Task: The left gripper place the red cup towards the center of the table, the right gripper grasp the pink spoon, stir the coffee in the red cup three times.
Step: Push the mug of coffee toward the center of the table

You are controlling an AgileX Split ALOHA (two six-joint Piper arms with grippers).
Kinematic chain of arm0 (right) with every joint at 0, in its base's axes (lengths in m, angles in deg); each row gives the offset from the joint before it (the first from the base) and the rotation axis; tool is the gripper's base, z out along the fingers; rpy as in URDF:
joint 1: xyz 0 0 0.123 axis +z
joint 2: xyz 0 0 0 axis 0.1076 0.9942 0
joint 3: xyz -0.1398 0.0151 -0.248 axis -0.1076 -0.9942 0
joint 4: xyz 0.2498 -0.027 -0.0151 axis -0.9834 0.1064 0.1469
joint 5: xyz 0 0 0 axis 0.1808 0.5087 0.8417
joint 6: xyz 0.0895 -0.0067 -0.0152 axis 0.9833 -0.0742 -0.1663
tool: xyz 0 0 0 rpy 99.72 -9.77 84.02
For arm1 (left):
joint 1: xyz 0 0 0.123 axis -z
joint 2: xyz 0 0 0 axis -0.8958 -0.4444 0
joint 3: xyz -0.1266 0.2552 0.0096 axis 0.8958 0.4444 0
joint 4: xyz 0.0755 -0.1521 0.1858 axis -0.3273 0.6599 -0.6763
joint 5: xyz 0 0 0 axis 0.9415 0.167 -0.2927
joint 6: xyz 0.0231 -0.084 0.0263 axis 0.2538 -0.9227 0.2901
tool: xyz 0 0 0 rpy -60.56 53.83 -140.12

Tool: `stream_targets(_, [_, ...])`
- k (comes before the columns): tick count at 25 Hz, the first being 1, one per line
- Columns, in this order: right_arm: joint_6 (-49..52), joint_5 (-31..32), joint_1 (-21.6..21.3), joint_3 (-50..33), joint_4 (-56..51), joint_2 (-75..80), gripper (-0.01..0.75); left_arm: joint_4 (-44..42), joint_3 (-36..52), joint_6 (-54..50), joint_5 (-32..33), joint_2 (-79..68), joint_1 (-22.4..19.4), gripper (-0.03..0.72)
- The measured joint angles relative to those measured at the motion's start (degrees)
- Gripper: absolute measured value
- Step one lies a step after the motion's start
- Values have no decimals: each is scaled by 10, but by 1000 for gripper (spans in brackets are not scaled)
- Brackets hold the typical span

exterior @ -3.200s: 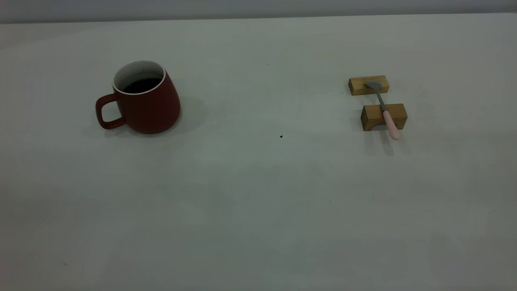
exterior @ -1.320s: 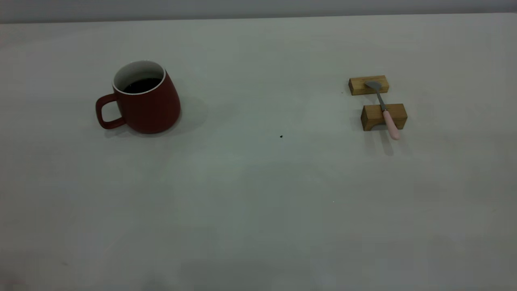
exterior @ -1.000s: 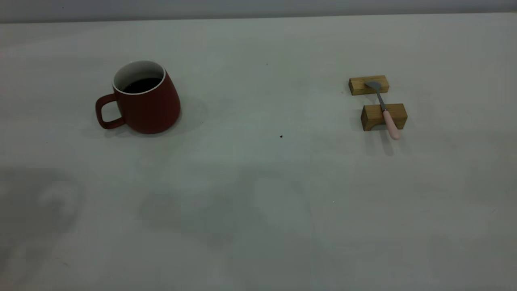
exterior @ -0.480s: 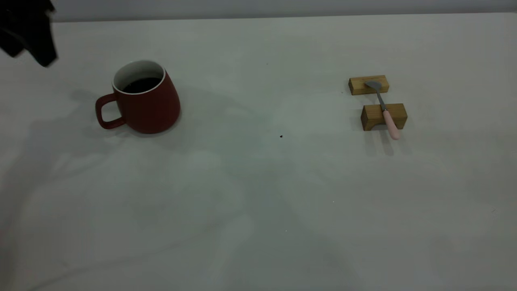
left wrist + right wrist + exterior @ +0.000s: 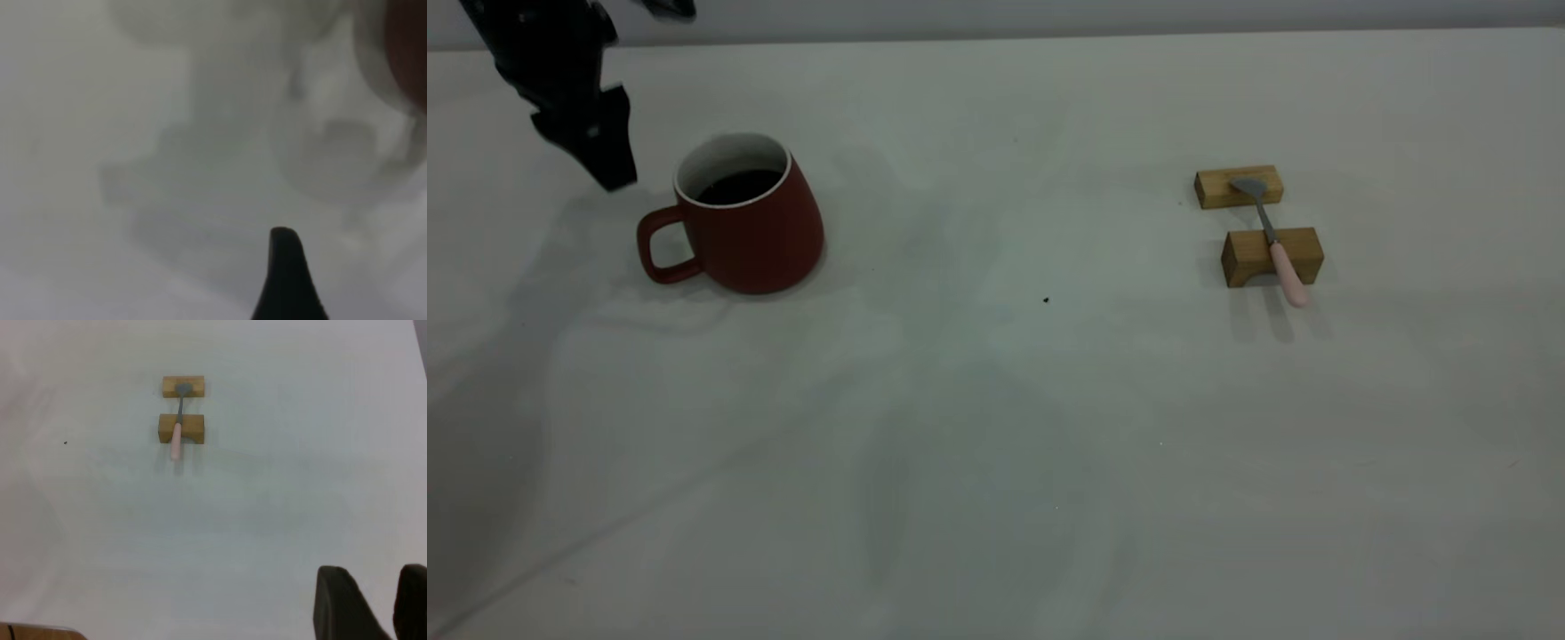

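Note:
The red cup [image 5: 743, 233] stands on the left part of the table [image 5: 996, 427], its handle [image 5: 660, 249] pointing left and dark coffee [image 5: 738, 187] inside. My left gripper [image 5: 605, 142] hangs just behind and left of the cup, above the handle side, open and not touching it. In the left wrist view one dark finger [image 5: 285, 280] shows, with the cup's red edge [image 5: 408, 53] at the frame's border. The pink spoon [image 5: 1279, 249] lies across two wooden blocks on the right. My right gripper [image 5: 377, 600] is far from the spoon [image 5: 177, 433], fingers slightly apart, holding nothing.
Two tan wooden blocks, the far one [image 5: 1238, 187] and the near one [image 5: 1272, 256], carry the spoon. A tiny dark speck [image 5: 1046, 300] marks the table's middle. The table's far edge [image 5: 996, 36] runs along the back wall.
My left arm has come into the exterior view from the top left and dropped closer to the cup. Shadows have shifted over the table. Cup and spoon have stayed put.

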Motion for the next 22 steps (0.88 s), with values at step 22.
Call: stream_targets(22, [0, 0, 0, 0, 0, 0, 237, 179, -1, 350, -44, -56, 47, 586])
